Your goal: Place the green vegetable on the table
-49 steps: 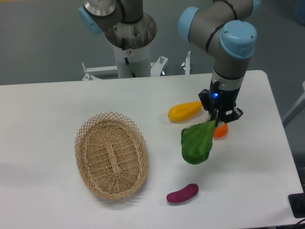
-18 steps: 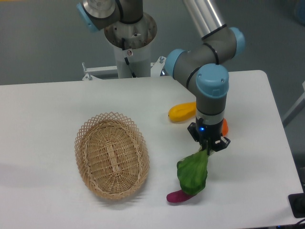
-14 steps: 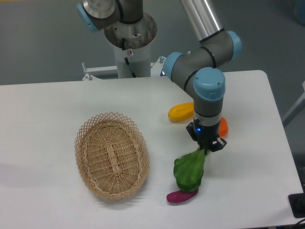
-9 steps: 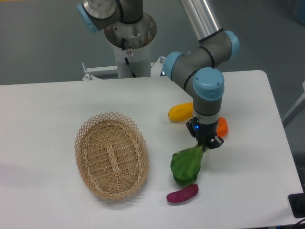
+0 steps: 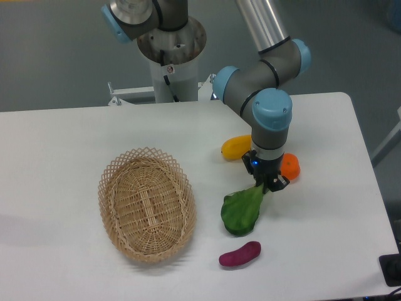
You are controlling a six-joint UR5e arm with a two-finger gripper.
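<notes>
The green vegetable (image 5: pixel 240 212), a toy bok choy with a broad dark green leaf, hangs by its stalk end from my gripper (image 5: pixel 265 184). The gripper is shut on the stalk. The leaf's lower end is down at the white table (image 5: pixel 75 263), right of the basket and just above the purple sweet potato. I cannot tell if the leaf touches the tabletop.
An oval wicker basket (image 5: pixel 146 204) lies left of the vegetable. A purple sweet potato (image 5: pixel 240 253) lies just in front of it. A yellow squash-like fruit (image 5: pixel 236 147) and an orange (image 5: pixel 289 167) lie behind, beside the gripper. The arm's base (image 5: pixel 169 56) stands at the back.
The gripper has lowered the vegetable and shifted it slightly left and back. The leaf now lies clear of the purple sweet potato that it overlapped a second ago.
</notes>
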